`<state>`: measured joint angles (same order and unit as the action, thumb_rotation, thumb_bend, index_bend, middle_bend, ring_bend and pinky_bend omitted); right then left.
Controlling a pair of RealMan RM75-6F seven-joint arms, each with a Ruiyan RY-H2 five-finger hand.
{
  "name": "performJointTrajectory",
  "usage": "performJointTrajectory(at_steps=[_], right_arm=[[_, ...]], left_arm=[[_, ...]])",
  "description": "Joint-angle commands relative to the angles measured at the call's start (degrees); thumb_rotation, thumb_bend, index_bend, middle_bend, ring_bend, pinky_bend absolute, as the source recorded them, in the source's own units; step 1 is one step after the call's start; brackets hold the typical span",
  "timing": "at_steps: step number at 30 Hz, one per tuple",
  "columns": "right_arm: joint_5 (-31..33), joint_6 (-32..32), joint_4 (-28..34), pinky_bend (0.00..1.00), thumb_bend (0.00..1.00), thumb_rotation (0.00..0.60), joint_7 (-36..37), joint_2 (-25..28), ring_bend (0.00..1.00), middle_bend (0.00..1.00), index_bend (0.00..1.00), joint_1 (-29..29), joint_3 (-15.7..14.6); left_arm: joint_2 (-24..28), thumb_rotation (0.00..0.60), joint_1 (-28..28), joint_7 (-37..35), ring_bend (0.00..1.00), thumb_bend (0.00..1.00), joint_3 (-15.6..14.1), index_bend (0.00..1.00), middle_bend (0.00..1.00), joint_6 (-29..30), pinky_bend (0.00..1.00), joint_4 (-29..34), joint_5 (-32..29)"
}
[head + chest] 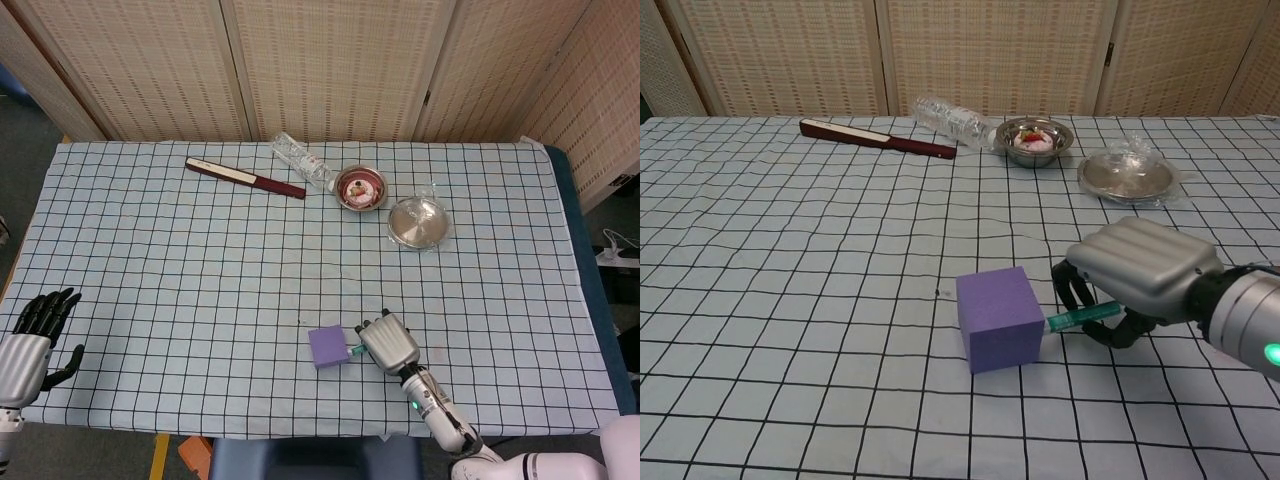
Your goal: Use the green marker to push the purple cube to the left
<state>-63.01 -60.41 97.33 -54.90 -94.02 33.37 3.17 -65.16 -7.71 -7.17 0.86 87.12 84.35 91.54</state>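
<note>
The purple cube (327,347) (998,318) sits on the checked cloth near the front edge, a little right of the middle. My right hand (388,342) (1137,273) is just to its right, fingers curled around the green marker (1082,318) (355,351). The marker lies level and its tip touches the cube's right face. My left hand (28,345) hovers over the table's front left corner, holding nothing, its dark fingers spread; the chest view does not show it.
Along the far side lie a dark red folded fan (244,178) (877,138), a clear plastic bottle (302,160) (951,119), a metal bowl with food (361,188) (1034,139) and a wrapped metal lid (418,221) (1129,175). Bare cloth lies left of the cube.
</note>
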Motion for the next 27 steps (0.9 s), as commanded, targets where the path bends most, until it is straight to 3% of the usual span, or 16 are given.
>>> performJointTrajectory(at_steps=[1, 14, 27], right_arm=[[1.7, 0.9, -0.6, 0.39, 0.47, 0.6, -1.3, -2.1, 0.6, 0.85, 0.93, 1.7, 1.2], [9.8, 0.4, -5.6, 0.4, 0.47, 0.6, -8.2, -12.9, 0.6, 0.85, 0.93, 10.5, 7.2], [15.9, -0.9, -19.7, 0.4, 0.47, 0.6, -12.6, -26.0, 0.6, 0.85, 0.93, 20.9, 14.6]], left_arm=[[0.0, 0.6, 0.0, -0.1, 0.0, 0.47, 0.0, 0.0, 0.0, 0.0, 0.06, 0.0, 0.1], [0.3, 0.6, -0.1, -1.1, 0.0, 0.47, -0.2, 0.0, 0.0, -0.2, 0.06, -0.1, 0.2], [0.8, 0.6, -0.4, -3.9, 0.0, 0.47, -0.1, 0.0, 0.0, -0.8, 0.06, -0.7, 0.1]])
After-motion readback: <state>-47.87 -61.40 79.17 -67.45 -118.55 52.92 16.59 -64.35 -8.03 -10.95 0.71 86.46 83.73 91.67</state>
